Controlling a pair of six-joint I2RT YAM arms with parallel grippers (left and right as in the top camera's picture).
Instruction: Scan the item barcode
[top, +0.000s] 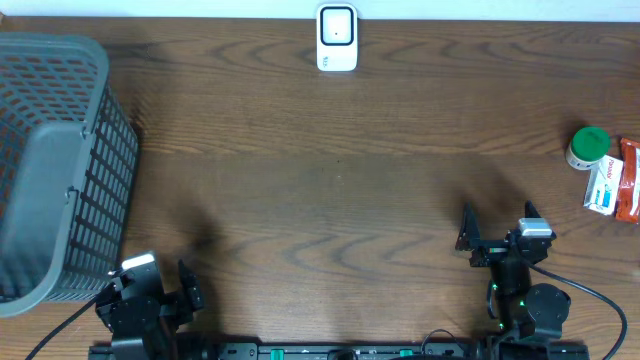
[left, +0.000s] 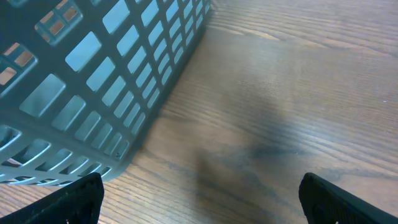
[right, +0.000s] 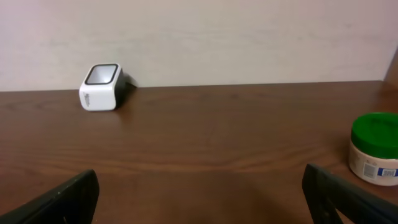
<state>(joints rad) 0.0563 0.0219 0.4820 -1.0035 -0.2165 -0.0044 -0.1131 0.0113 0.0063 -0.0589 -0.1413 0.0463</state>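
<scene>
The right gripper (top: 497, 222) is released, its jaws spread wide with nothing between them, well above the wooden table (top: 330, 170). Ahead of it and off to its right stands a green-lidded jar (top: 589, 147), with a white-and-blue box (top: 600, 186) and a red pack (top: 629, 180) just beside it. Far ahead to its left sits the white scanner (top: 337, 38). The left gripper (left: 199, 202) is also released and empty, and the grey basket (top: 115, 160) lies close ahead on its left.
</scene>
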